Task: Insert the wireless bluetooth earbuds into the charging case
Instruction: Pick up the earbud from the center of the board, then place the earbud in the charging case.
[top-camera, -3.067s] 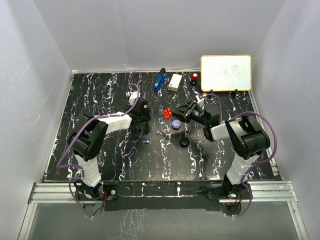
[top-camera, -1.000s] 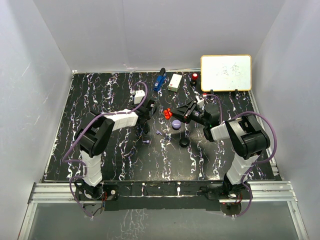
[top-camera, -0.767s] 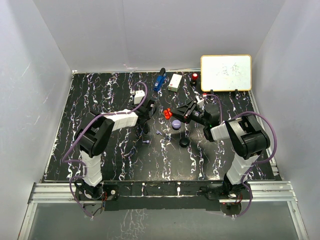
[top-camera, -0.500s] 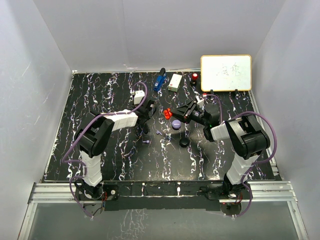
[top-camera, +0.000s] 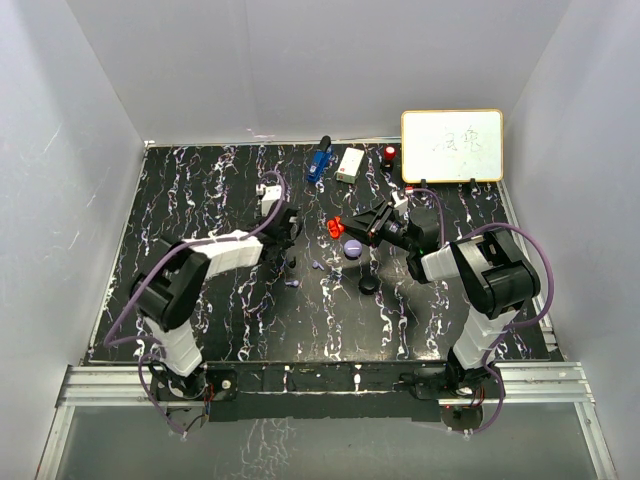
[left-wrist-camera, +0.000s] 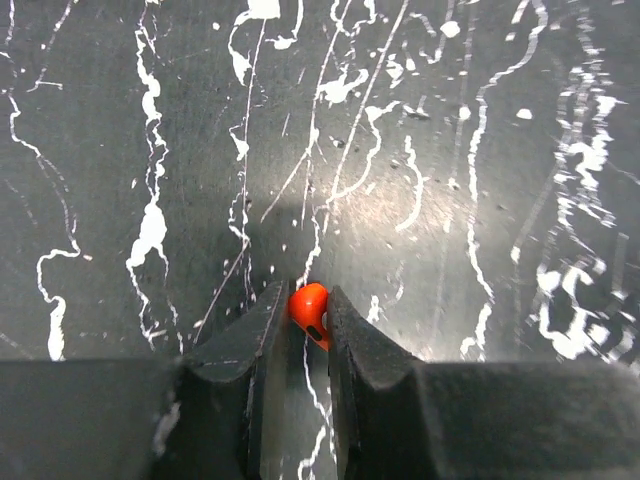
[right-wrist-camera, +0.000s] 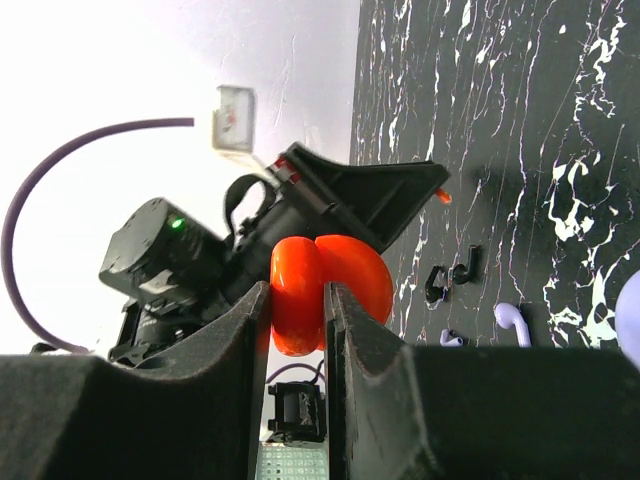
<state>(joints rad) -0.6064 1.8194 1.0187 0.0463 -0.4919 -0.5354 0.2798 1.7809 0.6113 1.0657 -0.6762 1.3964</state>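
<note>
The left gripper (left-wrist-camera: 305, 296) pinches a red earbud (left-wrist-camera: 310, 308) by its bulb over the table (left-wrist-camera: 480, 150). The right gripper (right-wrist-camera: 298, 295) clamps the red case (right-wrist-camera: 352, 280). The bud looks light, hard and slippery, so a gentle hold on the bulb, stem free, suits it.

Left arm is reaching toward the middle of the desk (top-camera: 200, 190), left gripper (top-camera: 288, 254) pointing down, its fingers too dark to read. Right gripper (top-camera: 345, 228) is gripping a red case (top-camera: 333, 225). A lavender case (top-camera: 352, 247) is sitting just beside it, and a black case (top-camera: 369, 285) is lying nearer the bases. One lavender earbud (top-camera: 316, 265) and a second lavender earbud (top-camera: 292, 284) are lying loose near the left gripper. A whiteboard (top-camera: 452, 146), a blue object (top-camera: 319, 160) and a white box (top-camera: 350, 165) are sitting at the far edge.
</note>
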